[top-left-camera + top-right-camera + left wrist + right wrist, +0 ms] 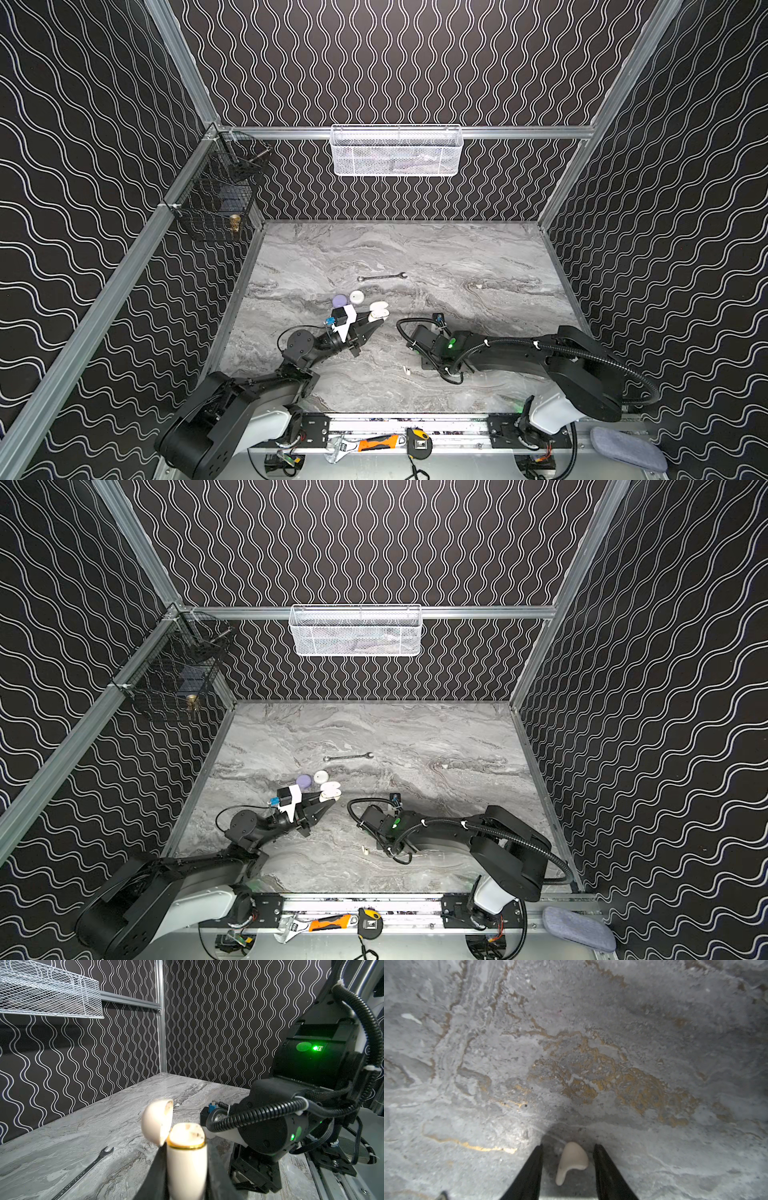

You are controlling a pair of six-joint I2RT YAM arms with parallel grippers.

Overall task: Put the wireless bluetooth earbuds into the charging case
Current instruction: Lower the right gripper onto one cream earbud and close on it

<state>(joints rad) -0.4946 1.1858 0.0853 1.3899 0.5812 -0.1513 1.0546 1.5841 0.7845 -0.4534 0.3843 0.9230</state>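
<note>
The left gripper (374, 319) is clamping the cream charging case (187, 1167), gold-rimmed, its rounded lid (156, 1121) hanging open. The right gripper (568, 1146) is straddling a matte cream earbud (572, 1159) on the veined marble tabletop (591, 1043), jaws apart, not touching it. In both top views its arm (498, 353) is hiding it. A white stemmed earbud (406, 369) is lying beside that arm, a steel wrench (381, 276) farther back.

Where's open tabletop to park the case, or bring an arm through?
Free: the far strip of table between the wrench and the back wall; the right side behind the right arm. Crowded: lavender case, white round case and cream case in the left tool, left of centre; nearer the front, the right tool straddles a cream earbud.
</note>
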